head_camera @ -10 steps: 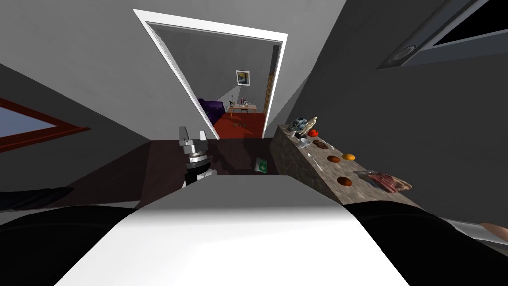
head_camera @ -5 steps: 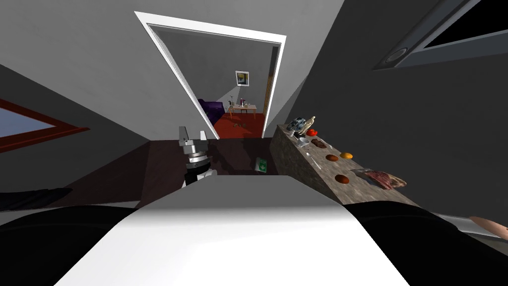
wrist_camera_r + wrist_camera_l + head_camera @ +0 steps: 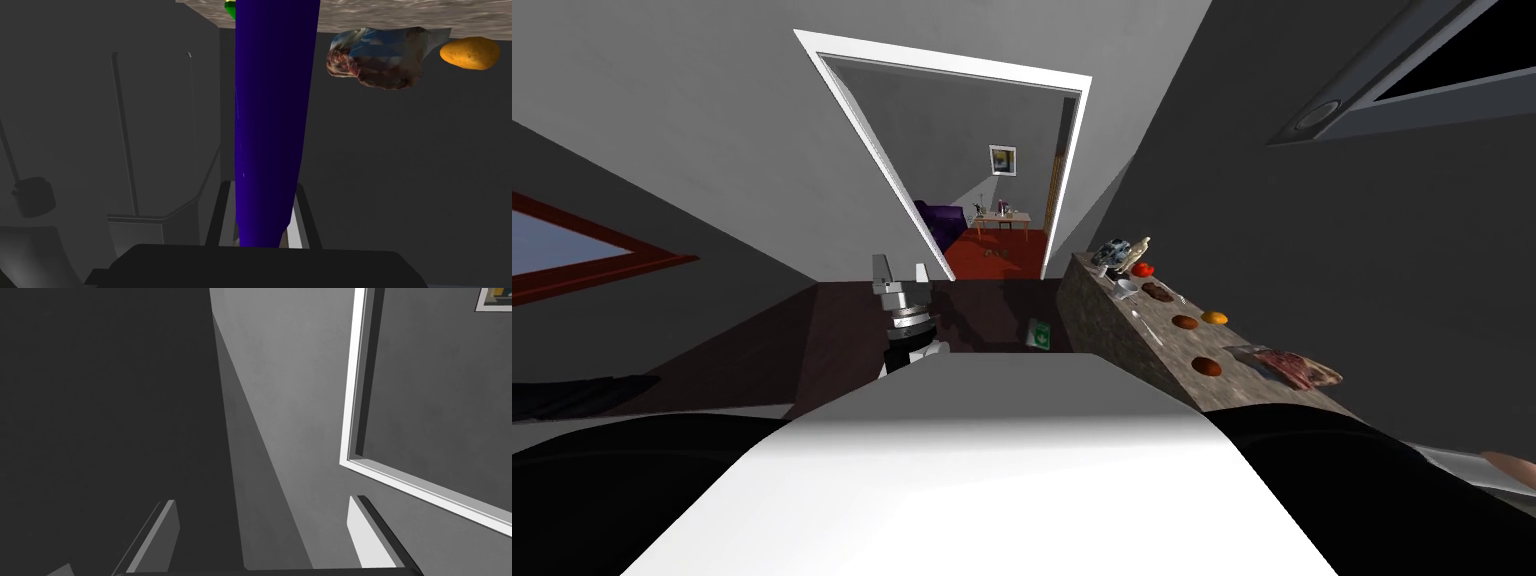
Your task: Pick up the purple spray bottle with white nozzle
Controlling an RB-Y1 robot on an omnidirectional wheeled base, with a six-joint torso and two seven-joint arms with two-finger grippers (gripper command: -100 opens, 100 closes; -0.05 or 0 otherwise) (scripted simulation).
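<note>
Two right jaws clamped on a smooth, tapering purple bottle (image 3: pixel 272 125), left jaws apart, speckled counter (image 3: pixel 380 12) behind

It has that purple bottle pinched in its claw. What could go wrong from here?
The right gripper pinches the purple bottle near one end, so the long body might tilt or slip out. The bottle also hangs close to the counter, the wrapped meat and an orange fruit; a careless swing could knock them. The left gripper is open and far off, so probably no help.
</note>
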